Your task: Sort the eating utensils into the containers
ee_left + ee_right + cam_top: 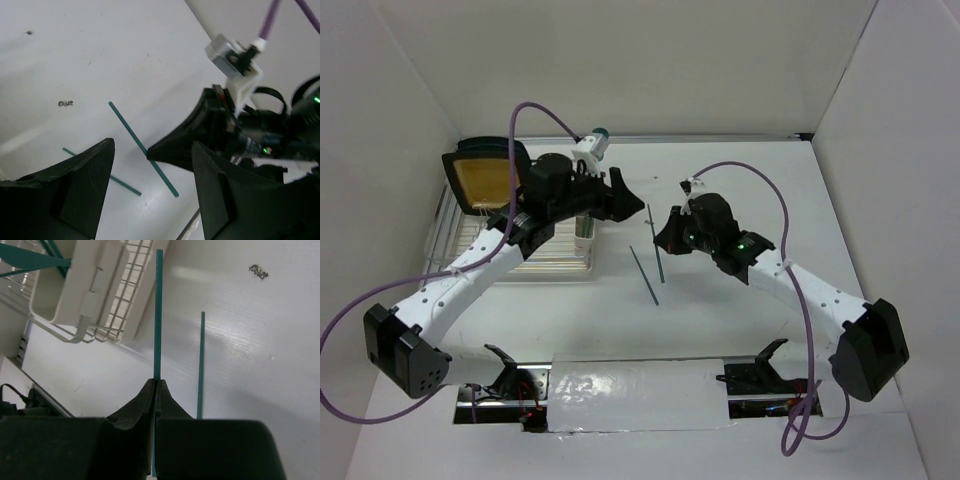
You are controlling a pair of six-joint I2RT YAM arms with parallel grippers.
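Right end effector [156, 390] clamps one teal utensil [158, 315]; left end effector [152, 150] gapes, empty. Containers [75, 285] hold some; another utensil [201, 365] left on table [260, 340].

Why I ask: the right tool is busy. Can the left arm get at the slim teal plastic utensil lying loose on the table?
Probably yes: the open left tool hovers near the loose slim teal plastic utensil, uncovered. The right tool, shut on another teal utensil, sits close and may crowd it.

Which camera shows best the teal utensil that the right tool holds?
The right wrist view: the utensil runs straight out from the shut right tool. The top and left wrist views show a thin line beside that tool.
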